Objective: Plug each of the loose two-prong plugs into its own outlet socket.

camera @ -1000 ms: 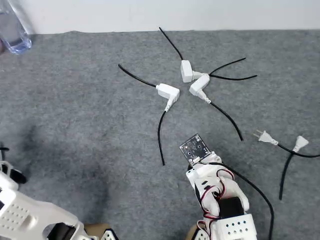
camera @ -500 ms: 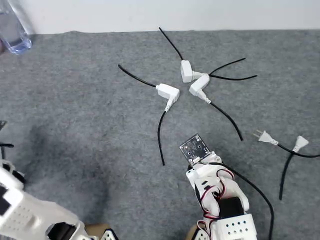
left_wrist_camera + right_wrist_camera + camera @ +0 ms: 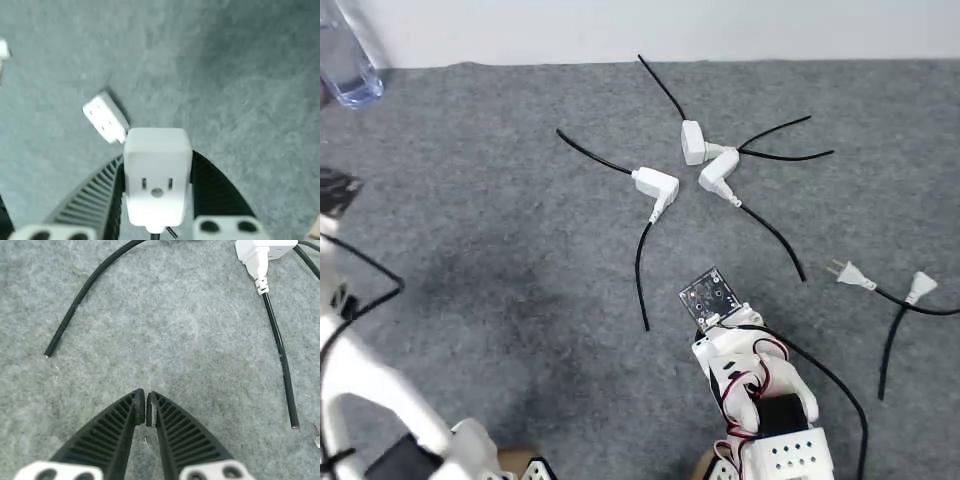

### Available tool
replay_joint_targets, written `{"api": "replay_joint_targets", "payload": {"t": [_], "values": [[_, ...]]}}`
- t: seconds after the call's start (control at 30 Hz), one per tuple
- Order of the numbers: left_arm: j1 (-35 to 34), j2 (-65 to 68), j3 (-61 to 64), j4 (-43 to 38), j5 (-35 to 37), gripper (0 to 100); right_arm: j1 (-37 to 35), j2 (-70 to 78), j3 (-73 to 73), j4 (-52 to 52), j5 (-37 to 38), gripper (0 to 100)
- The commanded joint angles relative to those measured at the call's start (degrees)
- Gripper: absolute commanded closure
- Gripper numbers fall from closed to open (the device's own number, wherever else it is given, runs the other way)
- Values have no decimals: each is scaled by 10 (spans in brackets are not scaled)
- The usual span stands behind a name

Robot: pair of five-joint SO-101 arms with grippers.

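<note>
**Hazards: mating a held socket with distant plugs**

My left tool (image 3: pixel 157 157) pinched a white outlet socket (image 3: pixel 157 180) by its two sides. The slotted face pointed at the wrist camera, above the grey surface (image 3: pixel 500 250). A second socket (image 3: pixel 104 117) lay on the surface beyond it. My right tool (image 3: pixel 145 407) was pressed together and empty, low over the surface. The loose two-prong plugs, the inner plug (image 3: pixel 849 274) and the outer plug (image 3: pixel 920 288), lay off to my right, well apart from both tools.

Probable faults, as I judged them:

1. The outlet socket was gripped on two faces only, so insertion force could pivot it or push it out.
2. Skewed prongs could miss the slots and jam.
3. The black cords (image 3: pixel 898 320) ran close together, so lifting one plug could drag the other.
4. Each plug lay flat, so my right tool could slip off it.
</note>
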Motion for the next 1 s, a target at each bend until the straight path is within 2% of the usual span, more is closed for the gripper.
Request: {"api": "replay_joint_targets", "payload": {"t": [0.0,0.33,0.6,0.7,0.97], "values": [[59,-33,-18,5,-4,988,5,-7,9,3,-1,990],[271,-6,8,5,-4,988,5,-7,9,2,-1,990],[447,69,40,0,-4,988,6,-7,9,-8,-1,990],[480,116,54,-24,-4,988,6,-7,9,-9,-1,990],[502,217,94,-125,-4,988,7,-7,9,-9,-1,990]]}}
